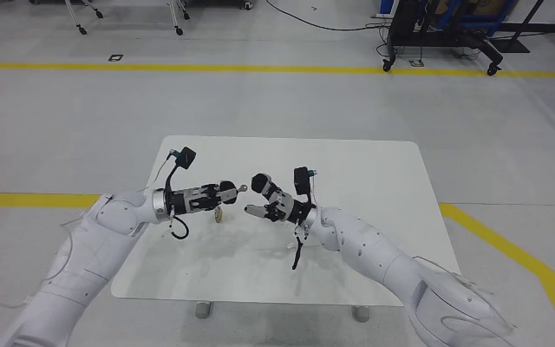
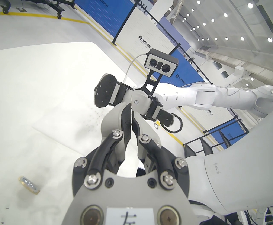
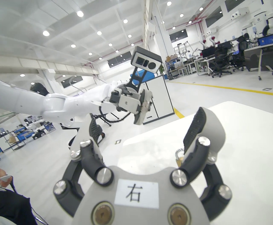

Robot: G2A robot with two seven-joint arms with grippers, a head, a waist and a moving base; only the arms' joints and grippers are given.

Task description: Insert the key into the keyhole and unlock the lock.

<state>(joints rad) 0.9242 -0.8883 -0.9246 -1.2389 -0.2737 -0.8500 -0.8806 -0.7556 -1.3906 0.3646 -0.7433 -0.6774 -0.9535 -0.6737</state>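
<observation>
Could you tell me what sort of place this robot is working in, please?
Probably an industrial robotics lab or test hall: yellow floor lines, blue partition panels, and workbenches with monitors and office chairs.

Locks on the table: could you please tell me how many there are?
1. The lock rests on the table, near the left gripper; the arms could hide another.

Quick tally from me: one white table [image 1: 373, 260], just one brass padlock [image 1: 220, 213], one silver key [image 1: 242, 187], and two grippers total, meaning one left gripper [image 1: 234, 189] and one right gripper [image 1: 256, 197], each with two fingers [image 3: 195, 125].
</observation>
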